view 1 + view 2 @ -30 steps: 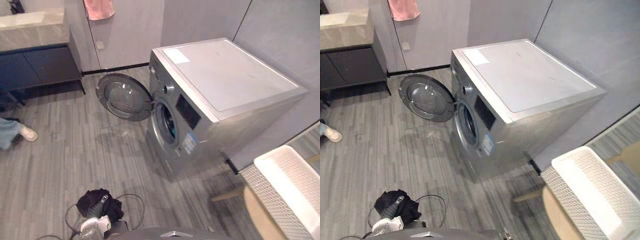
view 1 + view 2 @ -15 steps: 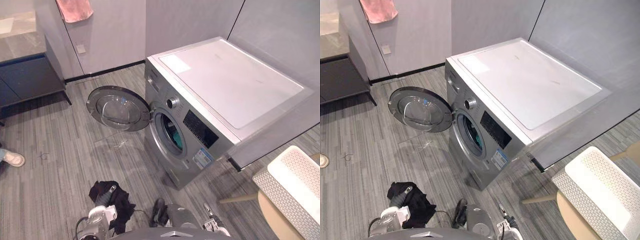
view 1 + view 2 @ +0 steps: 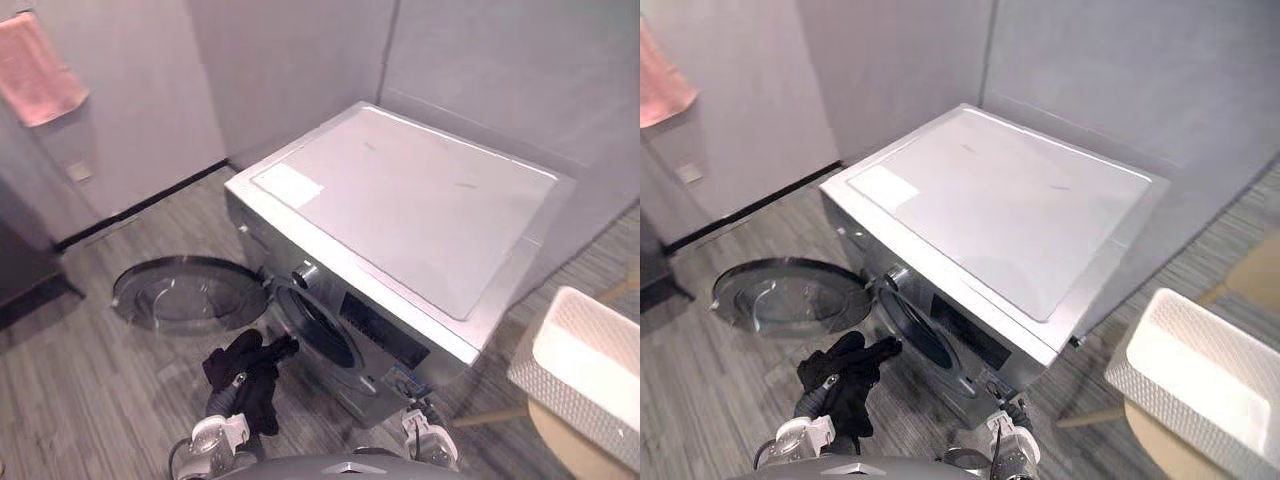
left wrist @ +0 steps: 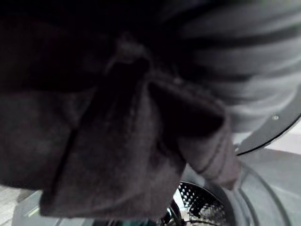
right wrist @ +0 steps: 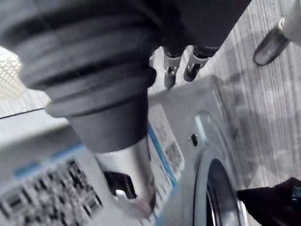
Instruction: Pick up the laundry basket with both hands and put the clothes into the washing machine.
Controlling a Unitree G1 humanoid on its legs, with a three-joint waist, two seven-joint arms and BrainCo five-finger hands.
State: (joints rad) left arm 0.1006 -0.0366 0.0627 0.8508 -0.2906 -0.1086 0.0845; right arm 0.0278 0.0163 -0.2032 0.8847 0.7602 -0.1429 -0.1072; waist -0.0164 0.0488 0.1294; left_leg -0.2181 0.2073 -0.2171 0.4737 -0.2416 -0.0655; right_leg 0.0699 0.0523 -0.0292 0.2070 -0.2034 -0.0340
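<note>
At the washing machine's (image 3: 400,220) front, your left hand (image 4: 244,56) is clenched on dark clothes (image 3: 245,370), just beside the drum mouth (image 3: 320,325). Its door (image 3: 185,293) hangs wide open leftward over the floor (image 3: 90,400). Your right hand (image 5: 89,66) is low by the machine, and it holds nothing. The basket (image 3: 585,365) sits well apart on the right.

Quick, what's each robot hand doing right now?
Left hand: wrapped in the black clothes it carries; open or shut cannot be told.
Right hand: open, holding nothing.
</note>
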